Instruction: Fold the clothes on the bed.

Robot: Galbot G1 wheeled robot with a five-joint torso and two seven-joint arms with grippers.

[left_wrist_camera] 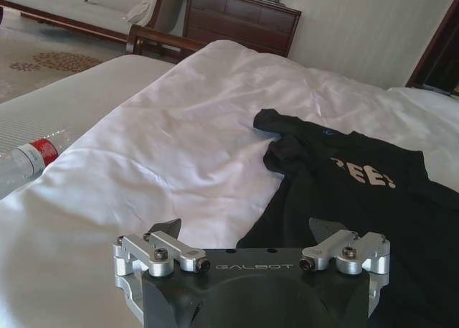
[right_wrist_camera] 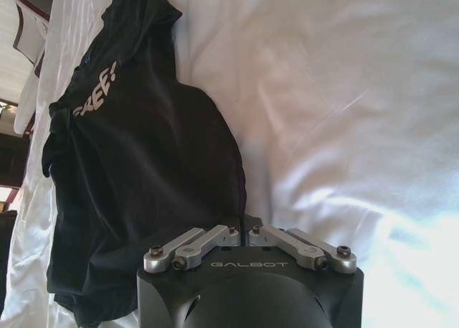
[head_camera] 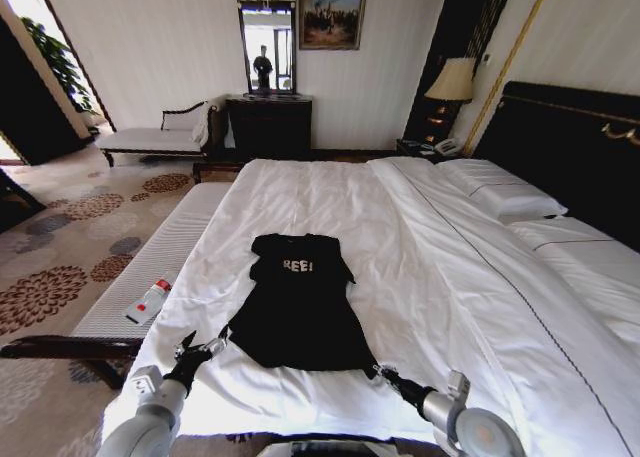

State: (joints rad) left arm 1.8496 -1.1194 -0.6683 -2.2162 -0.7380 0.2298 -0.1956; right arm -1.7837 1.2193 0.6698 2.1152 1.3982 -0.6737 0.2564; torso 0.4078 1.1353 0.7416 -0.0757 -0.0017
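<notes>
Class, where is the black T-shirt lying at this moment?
In the head view, the black T-shirt lies flat on the white duvet near the bed's foot edge, between the left gripper and the right gripper at its hem corners.

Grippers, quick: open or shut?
Left gripper: open, at the hem of the T-shirt.
Right gripper: closed, pinching the T-shirt's corner.

We see a black short-sleeved T-shirt (head_camera: 300, 302) lying chest-up on the bed (head_camera: 440, 267), its collar toward the far end and its hem at the near edge. White lettering crosses the chest. The sleeves are bunched in close to the body and the cloth is rumpled. The bed is wide, with a white duvet, pillows and a dark headboard.
</notes>
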